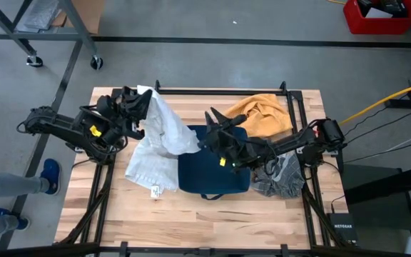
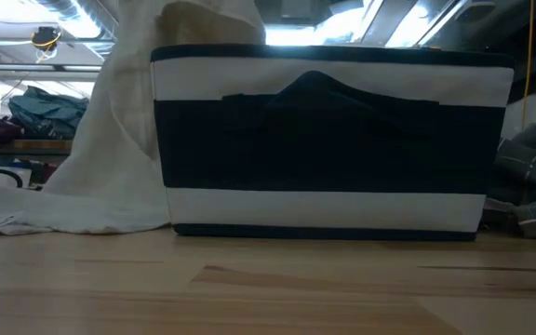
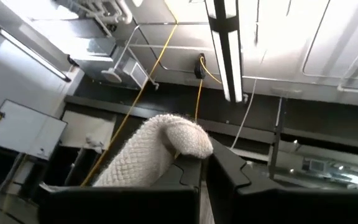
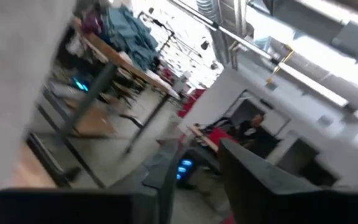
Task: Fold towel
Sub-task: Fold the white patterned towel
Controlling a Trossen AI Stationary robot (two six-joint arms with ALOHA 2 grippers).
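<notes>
The pale wooden slat table (image 1: 212, 214) is the biggest thing here; a dark blue cloth box with white bands (image 1: 212, 171) sits in the middle of it, and seen from the table top it blocks most of the view; a white bumpy towel (image 1: 159, 143) hangs up high at the left and drapes down onto the table just beside the box, touching its left side; an orange cloth (image 1: 259, 114) lies bunched at the far right, and a grey checked cloth (image 1: 284, 178) lies crumpled nearer, to the right of the box.

The left gripper (image 1: 138, 107) is clenched tight on an upper edge of the white towel and holds it up in the air; the right gripper (image 1: 216, 128) is over the back of the box, next to the towel's hanging edge; its fingers (image 4: 166, 168) have a gap between them with nothing in it, so it looks let go, though that view is blurry and I may be wrong.

I think the step is to get a second corner; the right gripper should pinch one single edge, not a bunch; then both should pull apart gently so the towel hangs flat, well away from the box.
</notes>
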